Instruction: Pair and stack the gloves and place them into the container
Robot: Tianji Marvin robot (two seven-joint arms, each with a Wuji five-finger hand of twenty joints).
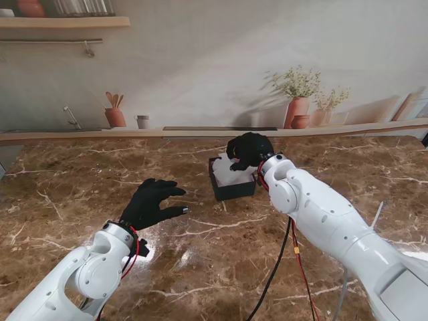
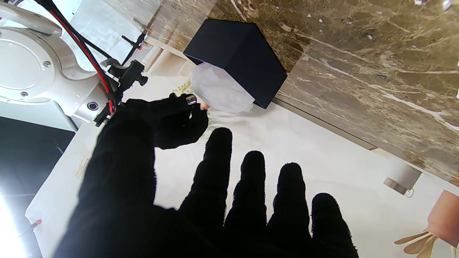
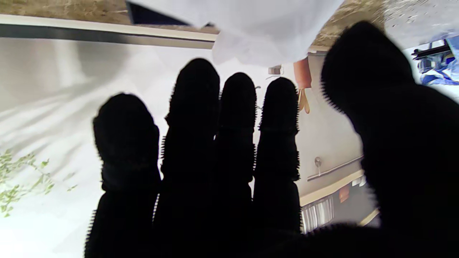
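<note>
Gloves point(image 1: 231, 175), white, sat bunched in the black box point(image 1: 233, 190) near table point(image 1: 200, 267) centre, slightly to the right and on the far side. They rose above the box rim; pair vs. single couldn't be told. Left wrist cam showed white fabric point(image 2: 218, 91) bulging out of the box point(image 2: 240, 61) mouth.

Right hand point(image 1: 249, 150) hovered over the box's far right corner, fingers curled down twd the gloves. Right wrist cam showed its fingers point(image 3: 236, 143) straight and close together, thumb apart, white fabric point(image 3: 258, 32) just beyond the tips; no grip seen, contact w/ fabric unclear.

Left hand point(image 1: 150, 202) hung over bare marble, left of and nearer than the box, well apart from it. Fingers point(image 2: 251, 193) spread wide, thumb out, nothing held.
</note>
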